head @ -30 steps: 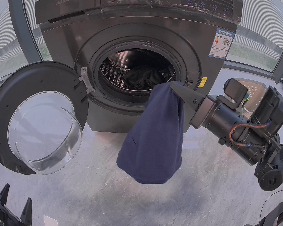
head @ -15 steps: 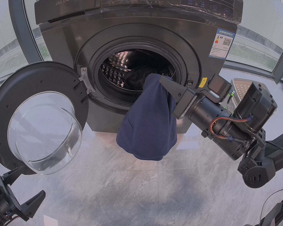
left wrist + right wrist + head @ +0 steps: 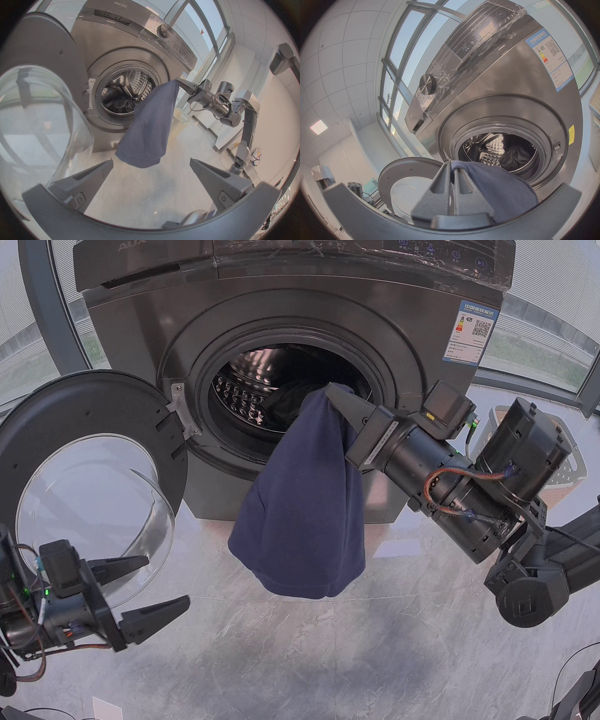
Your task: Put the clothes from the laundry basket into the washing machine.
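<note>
jaws of the right gripper [image 3: 331, 392] are pinched tight on the top edge of a navy garment [image 3: 300, 509], which hangs in front of the open washing machine [image 3: 312, 296], its upper end just at the mouth of the drum [image 3: 250, 390] and its lower hem clear of the grey floor [image 3: 375, 652]. dark clothing [image 3: 290, 405] lies inside the drum (a crumpled black heap near the front). the round door [image 3: 94, 402] stands swung wide to the robot's left. the left gripper [image 3: 167, 580] hovers low beside that door, jaws spread wide and holding nothing, well apart from the garment. a pale perforated laundry basket [image 3: 572, 462] sits on the floor right of the machine, partly behind the right arm.
</note>
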Motion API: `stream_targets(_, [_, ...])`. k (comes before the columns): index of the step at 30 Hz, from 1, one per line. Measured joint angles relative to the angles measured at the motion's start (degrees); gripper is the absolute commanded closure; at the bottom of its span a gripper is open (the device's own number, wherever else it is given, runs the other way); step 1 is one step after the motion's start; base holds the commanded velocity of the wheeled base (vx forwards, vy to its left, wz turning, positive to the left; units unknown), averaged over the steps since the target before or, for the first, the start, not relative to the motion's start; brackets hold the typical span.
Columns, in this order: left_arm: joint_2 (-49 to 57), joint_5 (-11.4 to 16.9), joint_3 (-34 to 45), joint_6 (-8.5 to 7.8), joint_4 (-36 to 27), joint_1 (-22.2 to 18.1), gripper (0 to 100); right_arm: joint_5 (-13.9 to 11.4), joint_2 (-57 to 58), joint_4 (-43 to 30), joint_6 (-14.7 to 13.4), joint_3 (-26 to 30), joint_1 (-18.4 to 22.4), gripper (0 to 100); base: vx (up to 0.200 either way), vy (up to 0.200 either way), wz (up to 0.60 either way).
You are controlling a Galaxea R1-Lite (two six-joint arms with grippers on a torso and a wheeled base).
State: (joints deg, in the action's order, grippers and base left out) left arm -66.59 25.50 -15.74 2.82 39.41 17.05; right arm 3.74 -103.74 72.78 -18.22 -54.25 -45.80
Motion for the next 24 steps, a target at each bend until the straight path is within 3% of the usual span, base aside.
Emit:
stream_targets(5, [-12.0,0.3,-0.6,2.84,12.6,1.9,0,0.0,-0.3,-0.4,0.0,-2.0,0.0,100,0.0,0.0,0.0])
stream_targets(9, [-20.6,0.4,-1.0,4.66,18.9,3.0,0,0.0,-0.4,-0.7,0.0,-3.1,0.0,100,0.0,0.0,0.0])
stream_targets(15, [-30.7,0.6,-3.0,6.29,24.5,3.8,0,0.0,-0.6,-0.9,0.0,-4.1,0.0,100,0.0,0.0,0.0])
stream_targets(19, [-36.3,0.6,-5.4,9.56,27.8,4.2,0,0.1,-0.6,-0.9,0.0,-4.5,0.0,100,0.0,0.0,0.0])
stream_targets(24, [-41.2,0.5,-9.0,12.42,30.4,4.7,0,0.1,-0.6,-1.1,0.0,-4.5,0.0,100,0.0,0.0,0.0])
